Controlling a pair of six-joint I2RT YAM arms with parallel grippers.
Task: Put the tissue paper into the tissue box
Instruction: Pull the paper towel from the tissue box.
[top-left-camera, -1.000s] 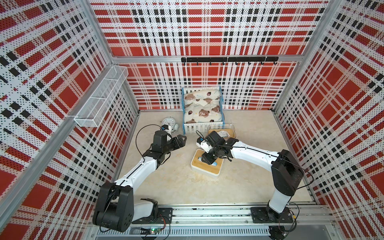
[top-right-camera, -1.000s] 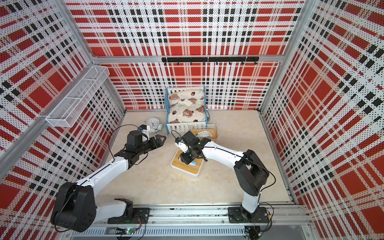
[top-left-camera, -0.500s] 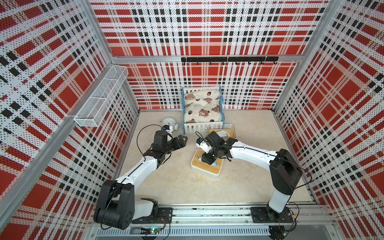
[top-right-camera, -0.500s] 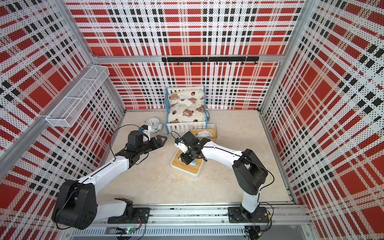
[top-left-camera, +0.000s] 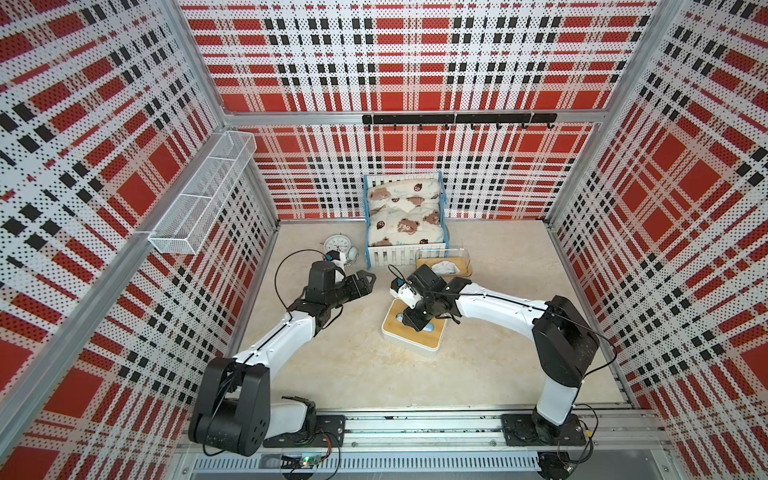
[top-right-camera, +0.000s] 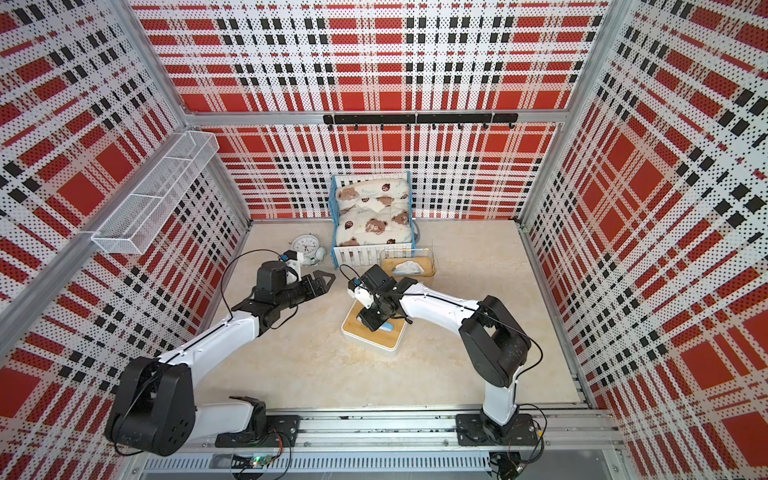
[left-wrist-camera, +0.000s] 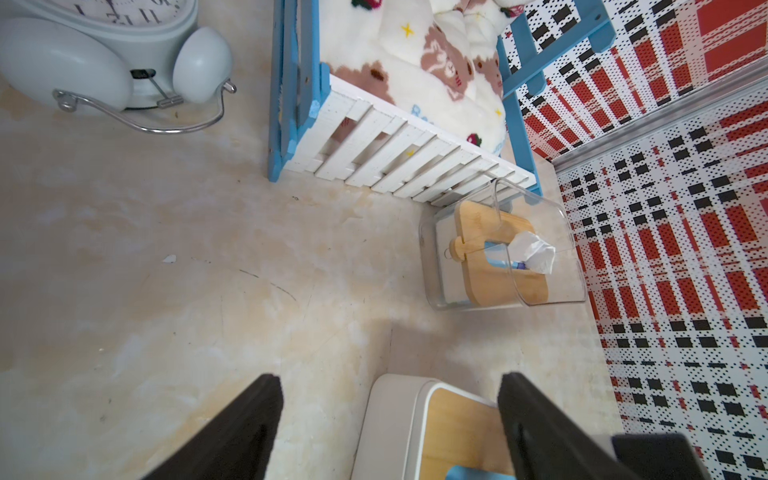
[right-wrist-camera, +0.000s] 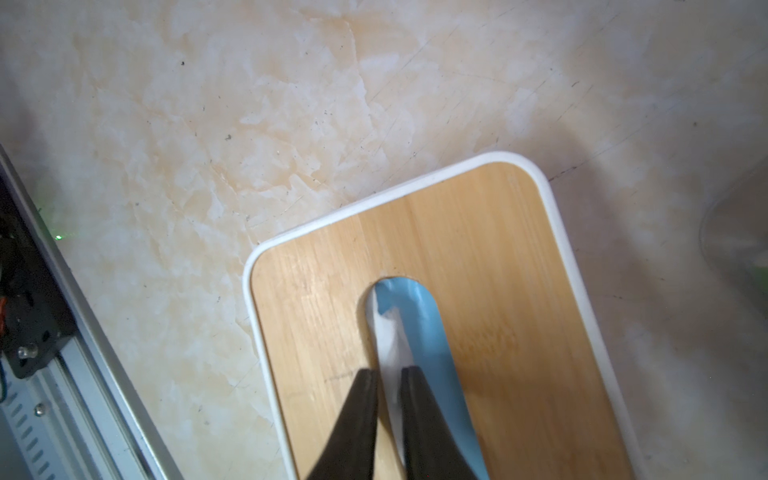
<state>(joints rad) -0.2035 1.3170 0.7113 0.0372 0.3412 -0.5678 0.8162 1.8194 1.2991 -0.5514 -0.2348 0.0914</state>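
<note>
Lit brightly and evenly from overhead in both top views, with only faint, soft shadows on the floor (top-left-camera: 365, 374). Bowed the back rail (top-left-camera: 291, 118) slightly and stretched the pattern of the walls (top-left-camera: 415, 50) toward the edges. Blurred the right gripper (right-wrist-camera: 389, 370) up close in its wrist view. Rendered the clock (left-wrist-camera: 62, 62) and floor sharp in the left wrist view.

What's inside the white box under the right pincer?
Showing through the wooden lid: blue-wrapped tissue paper, its white sheet between the right pincer's closing fingers. The lid hides the rest of the pack.
</note>
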